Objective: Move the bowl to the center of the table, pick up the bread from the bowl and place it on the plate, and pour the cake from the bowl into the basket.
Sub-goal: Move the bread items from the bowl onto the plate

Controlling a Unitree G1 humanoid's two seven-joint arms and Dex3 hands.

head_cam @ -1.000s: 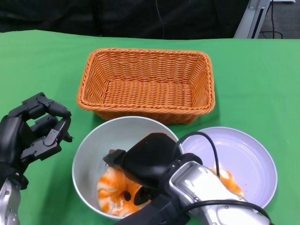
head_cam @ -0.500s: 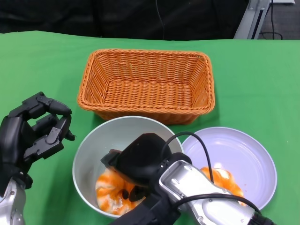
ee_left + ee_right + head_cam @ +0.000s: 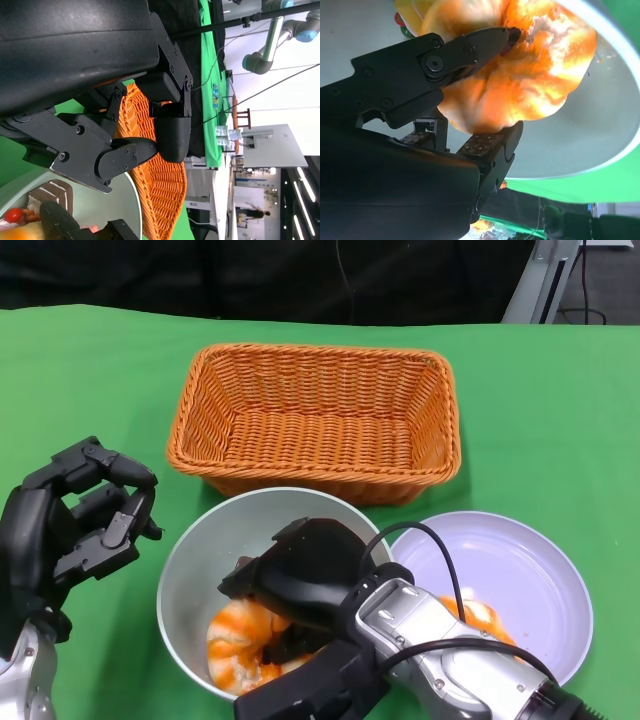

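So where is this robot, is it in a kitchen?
Probably not a kitchen, more likely a robot lab. The table is covered in plain green cloth, another robot arm stands in the background, and the room behind looks like a big workshop hall.

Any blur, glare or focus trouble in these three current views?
Head view: evenly lit and sharp; the basket weave reads clearly. Right wrist view: very close, the bread glows overexposed and soft against the bowl. Left wrist view: left hand dark, bright washed-out background behind.
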